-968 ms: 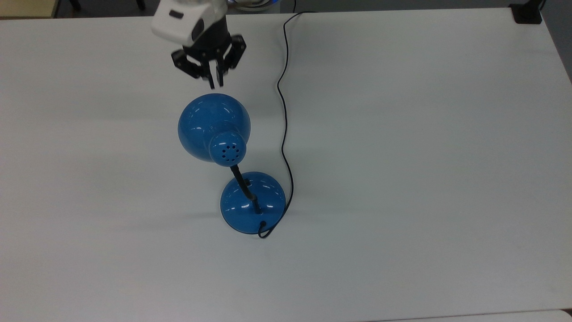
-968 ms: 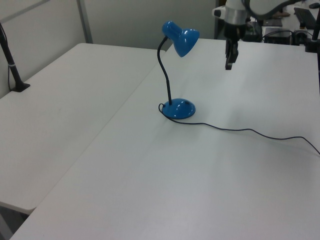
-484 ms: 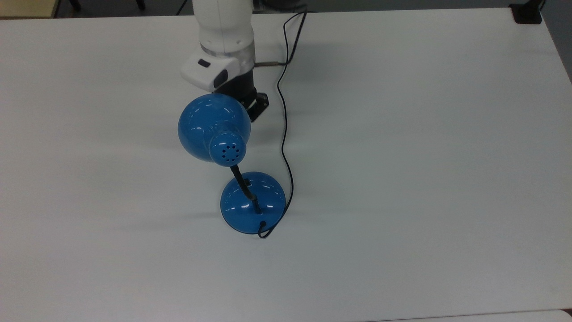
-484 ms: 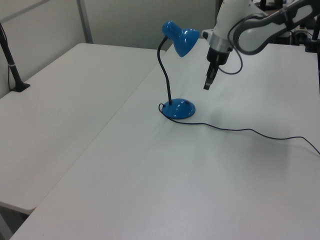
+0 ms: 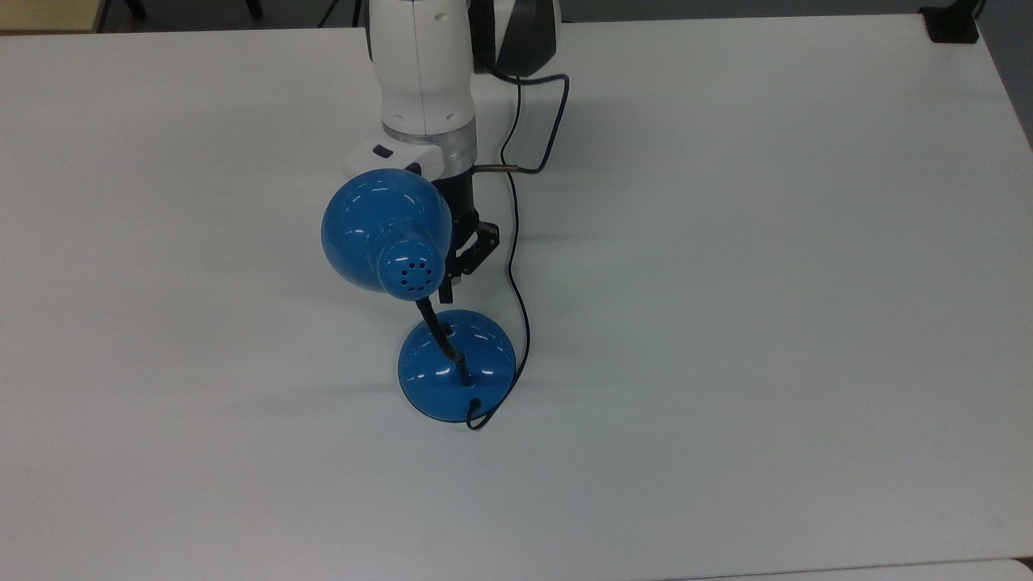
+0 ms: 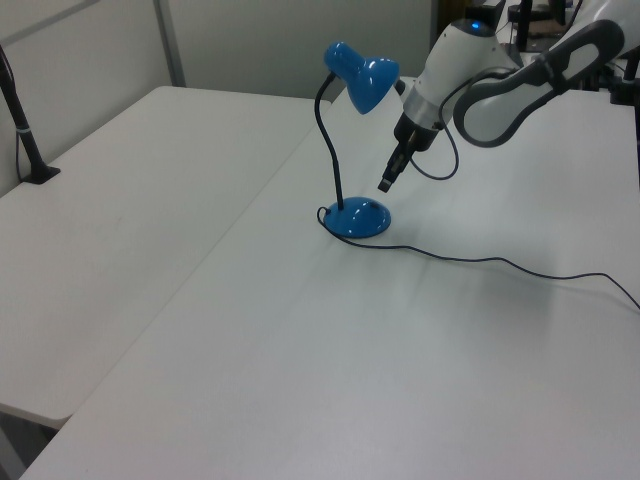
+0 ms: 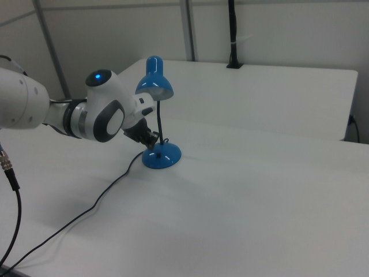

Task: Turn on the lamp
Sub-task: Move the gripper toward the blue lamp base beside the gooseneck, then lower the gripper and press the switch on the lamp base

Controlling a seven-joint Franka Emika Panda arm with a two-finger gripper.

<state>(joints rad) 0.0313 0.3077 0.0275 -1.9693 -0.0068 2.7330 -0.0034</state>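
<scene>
half claw [image 5: 457, 278] hidden behind lamp [image 5: 387, 236] shade, top view.

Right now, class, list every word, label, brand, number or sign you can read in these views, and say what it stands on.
None can be read.
The lamp: plain glossy blue, no lettering.
The arm and gripper: no legible marking.
The table: bare white, no text.

White rounded arm [image 6: 500, 80], dark joint bands, black claw [image 6: 385, 183]
</scene>
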